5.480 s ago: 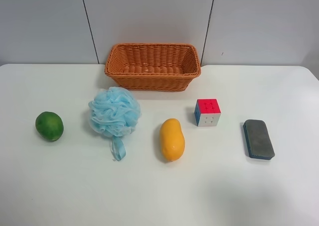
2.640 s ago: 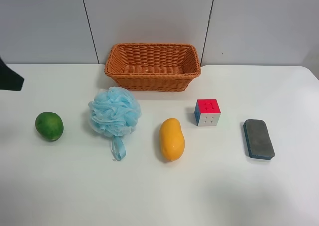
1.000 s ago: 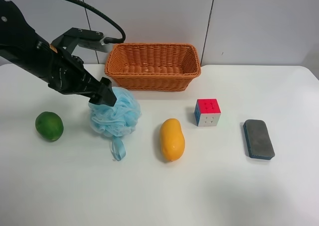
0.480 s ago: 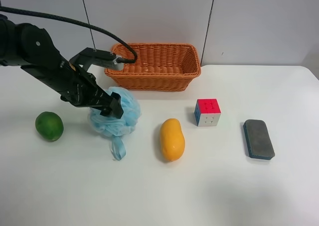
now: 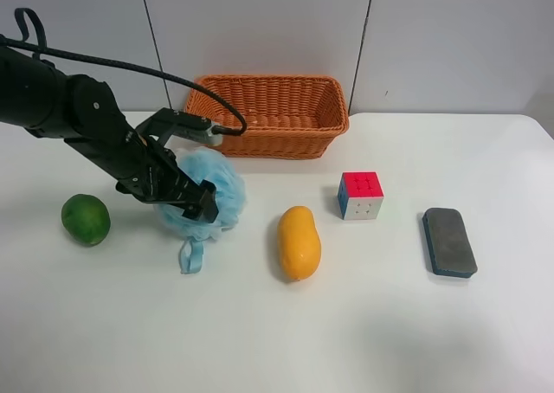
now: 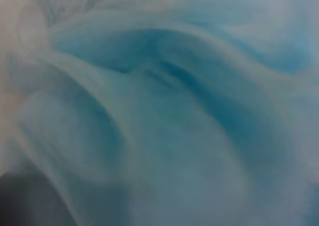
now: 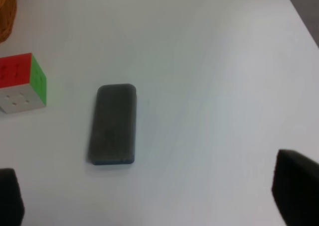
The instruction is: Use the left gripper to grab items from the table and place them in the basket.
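Grasping step: the left gripper (image 5: 201,204) is pushed into the bath pouf (image 5: 222,183). Blue mesh fills the left wrist view, so I cannot tell if the jaws are closed on it.
Near row: the mango (image 5: 299,242), green fruit (image 5: 86,219) and eraser (image 5: 448,242) lie on the table (image 5: 346,341), midway between the near and far edges.
Pouf place: beside the green fruit, its loop (image 5: 188,256) pointing to the near edge.
Cube (image 5: 361,195): slightly farther.
Right gripper (image 7: 149,203): fingers wide apart, holding nothing, short of the eraser.
Basket (image 5: 260,142): middle of the far edge, looks empty.
Next move: probably a firm closing on the mesh, a lift above the rim, then a carry to the basket.
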Action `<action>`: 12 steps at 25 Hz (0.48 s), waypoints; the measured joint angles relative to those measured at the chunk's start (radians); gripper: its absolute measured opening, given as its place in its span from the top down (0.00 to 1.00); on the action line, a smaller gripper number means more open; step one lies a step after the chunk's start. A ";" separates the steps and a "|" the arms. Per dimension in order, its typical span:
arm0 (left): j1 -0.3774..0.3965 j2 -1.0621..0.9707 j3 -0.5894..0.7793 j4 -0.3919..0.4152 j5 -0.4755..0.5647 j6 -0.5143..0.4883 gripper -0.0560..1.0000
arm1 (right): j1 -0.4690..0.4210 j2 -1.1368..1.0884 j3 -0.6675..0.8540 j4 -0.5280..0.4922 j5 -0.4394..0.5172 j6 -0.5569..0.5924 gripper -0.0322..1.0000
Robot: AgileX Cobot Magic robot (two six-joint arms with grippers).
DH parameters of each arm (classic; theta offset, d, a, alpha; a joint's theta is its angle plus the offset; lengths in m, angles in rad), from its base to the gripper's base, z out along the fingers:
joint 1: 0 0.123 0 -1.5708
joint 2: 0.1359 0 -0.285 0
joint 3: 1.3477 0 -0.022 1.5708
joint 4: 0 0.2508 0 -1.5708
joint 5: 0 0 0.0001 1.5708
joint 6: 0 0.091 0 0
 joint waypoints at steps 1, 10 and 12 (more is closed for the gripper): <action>0.000 0.006 0.000 0.000 0.000 0.000 0.01 | 0.000 0.000 0.000 0.000 0.000 0.000 0.01; 0.000 0.011 0.000 0.000 -0.005 0.000 0.54 | 0.000 0.000 0.000 0.000 0.000 0.000 0.01; 0.000 0.011 0.000 0.000 -0.005 0.000 0.78 | 0.000 0.000 0.000 0.000 0.000 0.000 0.01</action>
